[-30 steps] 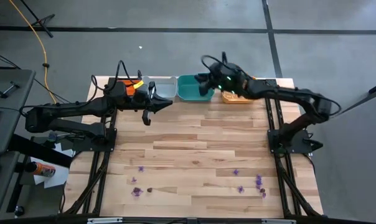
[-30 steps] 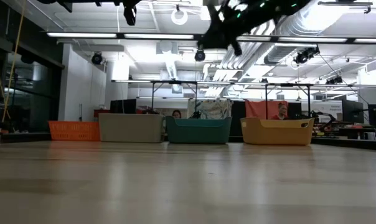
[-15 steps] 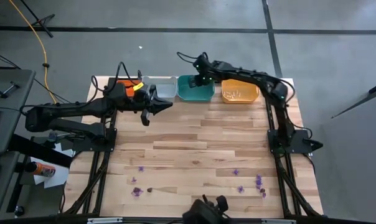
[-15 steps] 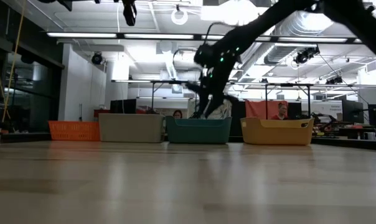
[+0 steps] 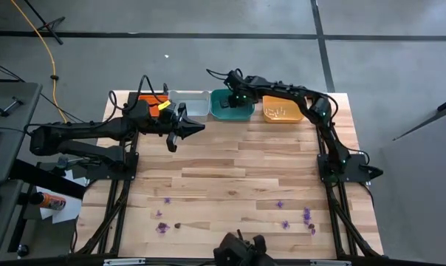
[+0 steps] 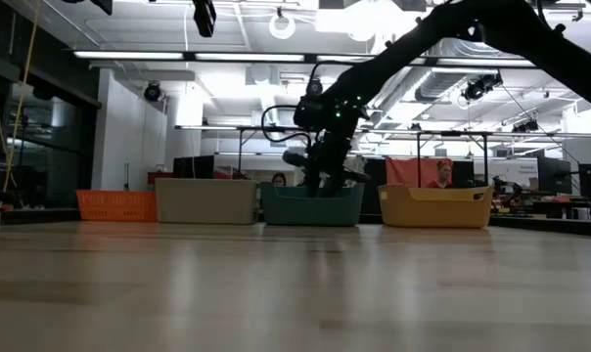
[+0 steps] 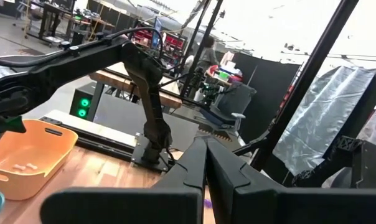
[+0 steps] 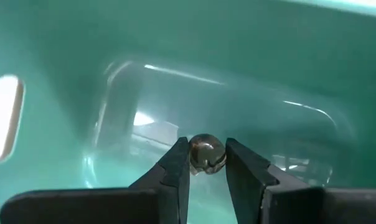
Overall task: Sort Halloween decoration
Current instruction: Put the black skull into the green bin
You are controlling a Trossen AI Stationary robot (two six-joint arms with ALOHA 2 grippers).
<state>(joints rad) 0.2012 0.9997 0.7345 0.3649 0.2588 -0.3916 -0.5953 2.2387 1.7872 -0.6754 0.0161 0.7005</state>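
My right gripper (image 5: 235, 98) (image 6: 320, 181) is lowered into the green tray (image 5: 221, 111) (image 6: 276, 207) and is shut on a small dark round trinket (image 8: 206, 154). My left gripper (image 5: 194, 128) (image 7: 205, 157) hovers shut above the table in front of the grey tray (image 5: 196, 108). It holds nothing. Several tiny purple trinkets (image 5: 307, 214) (image 5: 162, 227) and a dark one (image 5: 177, 225) lie scattered on the wood near the table's near edge. Pale pieces (image 5: 280, 111) lie in the orange tray (image 5: 295, 115). My right gripper pinches the dark round trinket (image 8: 208, 149) between the free ends of its two fingers (image 8: 177, 167). The fingers come from above, pointing down into the green tray. The trinket sits inside the tray's walls; whether it touches the tray's floor I cannot tell.
Four trays stand in a row along the far edge: red (image 5: 145, 99), grey, green, orange. The wide wooden middle of the table (image 5: 230, 166) lies bare between trays and trinkets. A dark shape (image 5: 239, 250) shows at the near edge. People sit in the room behind (image 6: 279, 179).
My right gripper has come down from high above the green tray into it, its arm stretching out over the orange tray. A dark shape has appeared at the near edge.
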